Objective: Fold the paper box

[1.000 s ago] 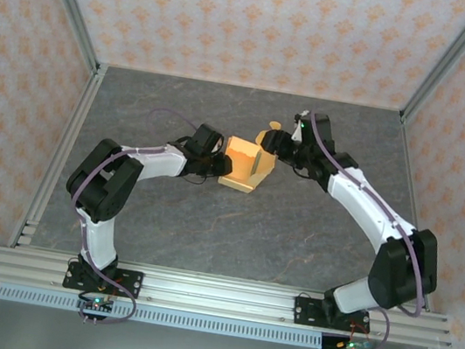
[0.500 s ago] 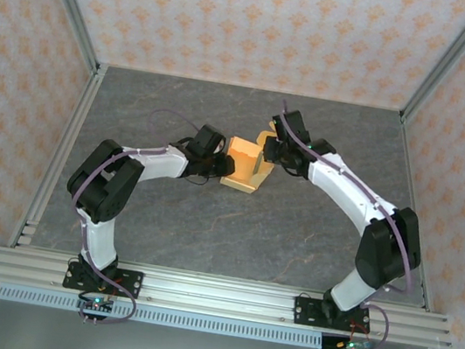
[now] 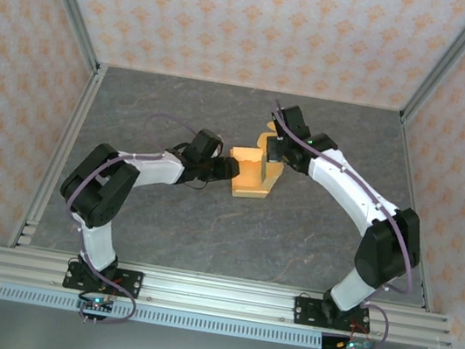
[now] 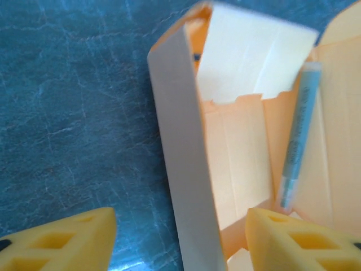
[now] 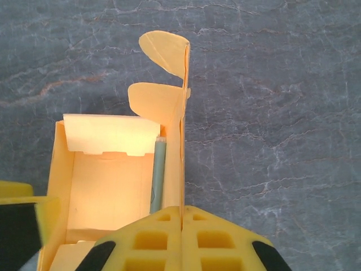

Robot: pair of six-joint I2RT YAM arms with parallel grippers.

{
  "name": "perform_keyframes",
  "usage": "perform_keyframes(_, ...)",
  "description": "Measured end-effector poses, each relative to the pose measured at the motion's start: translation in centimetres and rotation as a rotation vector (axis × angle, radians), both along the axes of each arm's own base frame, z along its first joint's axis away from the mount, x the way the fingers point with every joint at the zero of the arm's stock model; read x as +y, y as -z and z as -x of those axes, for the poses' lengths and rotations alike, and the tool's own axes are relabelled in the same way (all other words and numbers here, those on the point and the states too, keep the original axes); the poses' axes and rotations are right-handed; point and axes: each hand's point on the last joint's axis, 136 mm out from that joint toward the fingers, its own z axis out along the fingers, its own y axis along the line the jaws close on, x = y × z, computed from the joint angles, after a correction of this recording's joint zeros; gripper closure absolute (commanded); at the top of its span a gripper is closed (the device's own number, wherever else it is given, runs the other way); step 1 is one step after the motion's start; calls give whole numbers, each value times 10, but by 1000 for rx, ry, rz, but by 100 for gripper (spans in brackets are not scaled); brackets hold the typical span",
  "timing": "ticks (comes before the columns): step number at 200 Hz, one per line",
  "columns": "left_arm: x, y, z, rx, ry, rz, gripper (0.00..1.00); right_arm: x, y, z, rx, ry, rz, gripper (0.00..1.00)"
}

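Paper box [image 3: 252, 176] on the grey, marbled bench [image 3: 164, 217], near the middle and slightly towards the far side, between the two arms. The box stands open at the top with its side walls raised.

Right tool [image 5: 181, 215]: fingers pressed together on the box's right-hand wall, pinching the thin paperboard partway along its length. Beyond the grip this wall runs upright and ends in two rounded tabs [image 5: 163, 53], one behind the other, standing over the bench.

Left tool [image 4: 180, 241]: jaws wide apart and holding nothing. They straddle the box's left wall [image 4: 180, 169], with one finger over the bare bench outside and the other over the box interior; neither pad visibly touches the paperboard. In the right wrist view, one of its fingers [image 5: 22, 223] sits just beside the box's near left corner.

Inside the box: a pale flap [image 5: 110, 135] with a notched edge is folded in across the far end. A thin grey-blue stick [image 5: 157, 175] lies lengthwise along the right wall, just beside the pinched paperboard and between the two tools.

Surroundings: patterned enclosure walls [image 3: 257, 19] close off three sides, and a metal rail [image 3: 214, 291] carrying both arm bases runs along the near edge. Both forearms converge on the box from either side.
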Motion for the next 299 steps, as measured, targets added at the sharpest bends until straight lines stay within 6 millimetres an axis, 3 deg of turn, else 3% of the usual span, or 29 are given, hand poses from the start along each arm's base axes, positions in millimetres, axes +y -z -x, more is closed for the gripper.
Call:
perform_keyframes(37,5,-32,2,-120,94,-70,27,5,-3,4,3,-143,72,99)
perform_keyframes(64,12,-36,3,-160,179,-164,27,11,-3,10,14,-275,115,100)
perform_keyframes(105,17,-26,-10,-159,310,-242,28,17,-1,16,36,-435,110,100)
perform_keyframes(147,0,-6,-16,-147,452,-252,29,8,-2,11,49,-481,45,100)
perform_keyframes(191,-19,0,-31,-158,531,-230,34,2,-3,9,59,-488,-2,100)
perform_keyframes(267,-43,6,-41,-163,628,-214,59,-4,-5,1,69,-469,-29,100)
perform_keyframes(299,-46,12,-44,-149,634,-230,62,-6,-4,-3,73,-456,-36,100)
